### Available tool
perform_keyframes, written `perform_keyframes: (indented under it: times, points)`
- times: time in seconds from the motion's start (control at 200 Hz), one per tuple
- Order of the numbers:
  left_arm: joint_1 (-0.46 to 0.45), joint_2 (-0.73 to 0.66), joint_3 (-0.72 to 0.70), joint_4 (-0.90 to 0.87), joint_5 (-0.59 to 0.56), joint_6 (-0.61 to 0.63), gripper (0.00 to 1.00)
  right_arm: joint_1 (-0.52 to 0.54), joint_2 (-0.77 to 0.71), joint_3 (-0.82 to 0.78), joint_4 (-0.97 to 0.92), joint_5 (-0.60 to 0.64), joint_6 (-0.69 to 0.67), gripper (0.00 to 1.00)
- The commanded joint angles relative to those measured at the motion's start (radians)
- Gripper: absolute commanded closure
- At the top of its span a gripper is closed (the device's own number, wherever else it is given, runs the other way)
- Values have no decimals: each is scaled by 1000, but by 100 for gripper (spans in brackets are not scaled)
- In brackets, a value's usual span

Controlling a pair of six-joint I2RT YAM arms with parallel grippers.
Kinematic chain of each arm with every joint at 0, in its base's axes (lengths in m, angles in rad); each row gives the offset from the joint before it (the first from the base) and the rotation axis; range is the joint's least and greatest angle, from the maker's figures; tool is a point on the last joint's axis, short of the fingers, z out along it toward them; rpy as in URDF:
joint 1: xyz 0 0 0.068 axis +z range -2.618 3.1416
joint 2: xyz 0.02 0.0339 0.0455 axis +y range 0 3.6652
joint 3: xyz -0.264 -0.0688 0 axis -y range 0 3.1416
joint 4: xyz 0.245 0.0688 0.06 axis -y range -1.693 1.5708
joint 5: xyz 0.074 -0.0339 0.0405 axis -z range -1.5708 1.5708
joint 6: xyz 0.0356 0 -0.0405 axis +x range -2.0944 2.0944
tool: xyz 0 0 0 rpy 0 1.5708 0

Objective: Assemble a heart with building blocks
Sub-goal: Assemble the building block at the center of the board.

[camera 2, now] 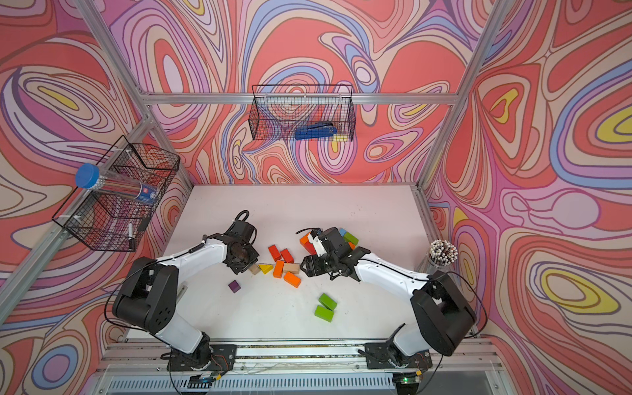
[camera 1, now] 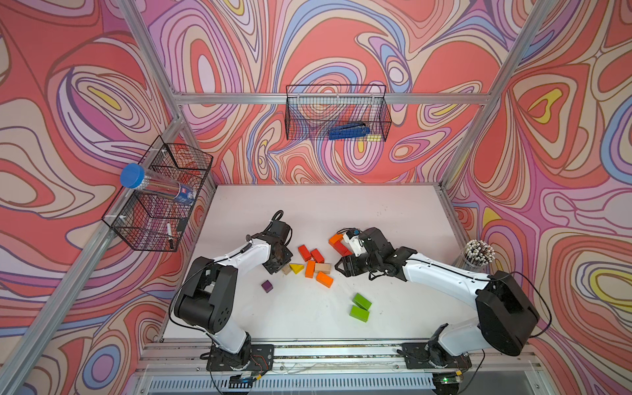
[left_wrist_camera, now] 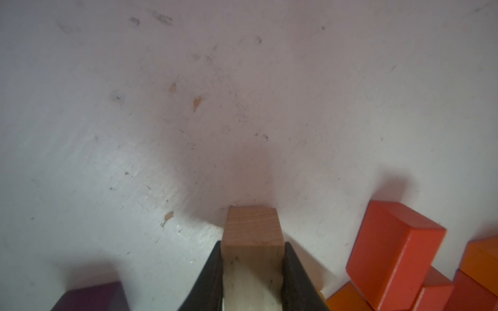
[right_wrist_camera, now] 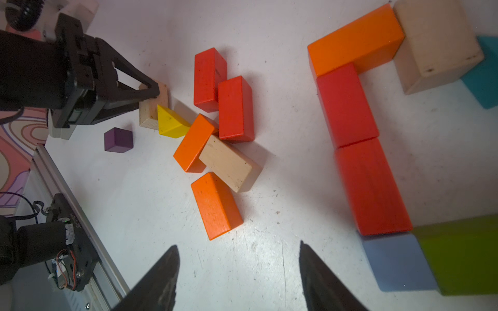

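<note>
Left hand (left_wrist_camera: 253, 249) grips the plain wood block (left_wrist_camera: 252, 226).

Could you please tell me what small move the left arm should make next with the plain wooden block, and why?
Probably nudge it a little along the table, up against the yellow wedge, then let go. The fingers of the left gripper are shut on the plain wood block, which sits close against the yellow wedge, so a small slide is enough to bring the two together. The right gripper is open and empty.
</note>
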Motion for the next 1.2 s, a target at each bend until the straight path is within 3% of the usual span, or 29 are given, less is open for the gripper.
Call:
perform_keyframes:
  times: [0.0, 1.197]
  points:
    - [-5, 24, 16, 3, 7, -26, 82, 7, -18, -17, 13, -1, 6, 29]
    - [-7, 7, 30, 8, 5, -24, 60, 7, -22, -2, 17, -22, 5, 29]
